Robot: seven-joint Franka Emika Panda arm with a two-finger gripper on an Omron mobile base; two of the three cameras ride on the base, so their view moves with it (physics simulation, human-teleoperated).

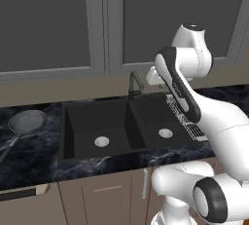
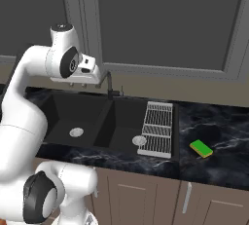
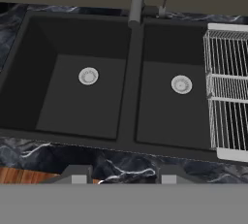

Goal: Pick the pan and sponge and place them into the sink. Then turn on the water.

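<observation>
Flat, even rendered light, dim grey overall, soft faint shadows, no glare, slightly blurry low-resolution frames

Grey wall cabinets (image 1: 48, 19), marble counter (image 2: 214, 121) (black, veined)

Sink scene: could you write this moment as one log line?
black double-basin sink: both bowls bare | grey metal frying pan: counter, left | green-yellow sponge: counter, right | gripper: holds nothing | water: off

The arm (image 1: 182, 90) is covering most of the wire rack (image 1: 187, 121) and the sink's (image 1: 87, 121) right rim in the left base view. The pan's (image 1: 26, 121) handle is running off the left edge. In the hand view, the rack is being cut by the right edge and the faucet (image 3: 137, 0) by the top.
</observation>
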